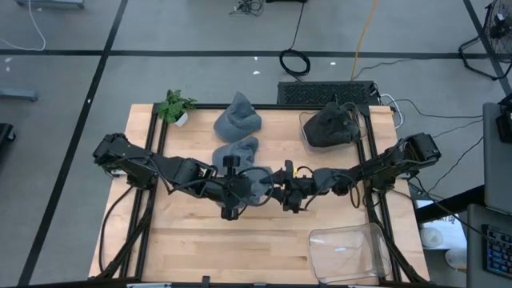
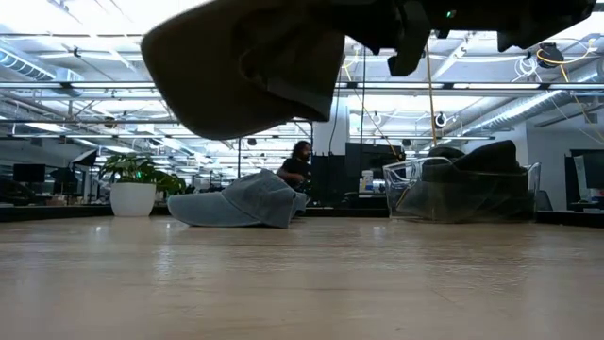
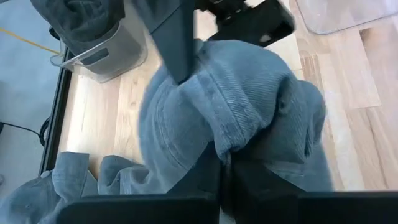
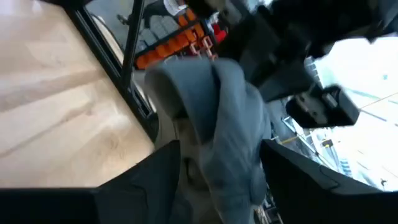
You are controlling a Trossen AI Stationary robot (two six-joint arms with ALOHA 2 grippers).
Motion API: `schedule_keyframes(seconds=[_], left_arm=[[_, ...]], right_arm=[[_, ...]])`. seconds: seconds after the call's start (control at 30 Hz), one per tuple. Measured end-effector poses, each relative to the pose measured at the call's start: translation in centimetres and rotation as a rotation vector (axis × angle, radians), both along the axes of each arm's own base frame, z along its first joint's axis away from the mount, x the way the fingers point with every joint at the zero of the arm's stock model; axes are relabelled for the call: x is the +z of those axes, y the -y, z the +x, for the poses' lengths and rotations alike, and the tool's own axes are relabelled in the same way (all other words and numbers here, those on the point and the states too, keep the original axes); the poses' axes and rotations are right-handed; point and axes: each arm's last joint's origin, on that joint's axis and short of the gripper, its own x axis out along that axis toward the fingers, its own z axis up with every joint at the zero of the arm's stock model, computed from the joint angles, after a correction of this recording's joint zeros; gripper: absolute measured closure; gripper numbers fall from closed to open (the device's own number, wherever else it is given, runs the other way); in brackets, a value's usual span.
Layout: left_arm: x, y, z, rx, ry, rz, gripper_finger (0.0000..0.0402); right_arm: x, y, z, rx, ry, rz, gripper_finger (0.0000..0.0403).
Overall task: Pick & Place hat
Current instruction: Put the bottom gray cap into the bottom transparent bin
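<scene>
A blue-grey denim hat (image 1: 256, 184) hangs in the air at the table's middle between both grippers, and the low view shows this hat (image 2: 245, 66) clear of the tabletop. My left gripper (image 3: 224, 168) comes in from the left and is shut on it. My right gripper (image 4: 221, 168) comes in from the right, and its fingers close around a ridge of the same hat (image 4: 230, 124). Two more blue-grey hats (image 1: 238, 120) (image 1: 236, 150) lie on the table behind; the low view shows one hat (image 2: 241, 203) flat on the wood. My left gripper pinches a bunched fold of the hat's crown (image 3: 227, 140) between its two fingers, coming slanted down from the table's left. The hat is lifted clear and bulges out beyond the fingers. My right gripper has a thick fold of the hat (image 4: 217, 146) between its two fingers, coming level from the table's right. One finger (image 3: 177, 56) lies against the crown on the far side from my left gripper.
A clear bin (image 1: 332, 124) holding dark hats stands at the far right of the table. A second clear bin (image 1: 348, 252) sits at the near right corner. A small potted plant (image 1: 174, 106) stands at the far left. Bare wood lies toward the near edge.
</scene>
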Motion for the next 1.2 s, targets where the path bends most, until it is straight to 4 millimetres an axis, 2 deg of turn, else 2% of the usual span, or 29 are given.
schedule_keyframes(seconds=[0.23, 0.63, 0.77, 0.93, 1.2], left_arm=[[0.0, -0.24, 0.07, 0.014, 0.002, -0.004, 0.0389], [0.0, -0.17, 0.07, 0.01, 0.001, -0.018, 0.039], [0.0, -0.18, 0.07, 0.012, 0.002, -0.02, 0.0394], [0.0, -0.17, 0.08, 0.016, 0.003, -0.024, 0.0382], [0.0, -0.22, 0.09, 0.023, 0.005, -0.029, 0.0372]], right_arm=[[0.29, -0.51, -0.16, 0.011, 0.029, 0.008, 0.0204], [-0.03, 0.29, 0.03, -0.061, -0.005, 0.018, 0.0253], [-0.03, 0.32, 0.04, -0.058, -0.005, 0.045, 0.0293], [-0.03, 0.37, 0.03, -0.08, -0.004, 0.065, 0.0386], [0.04, 0.38, 0.03, -0.078, 0.002, 0.112, 0.0393]])
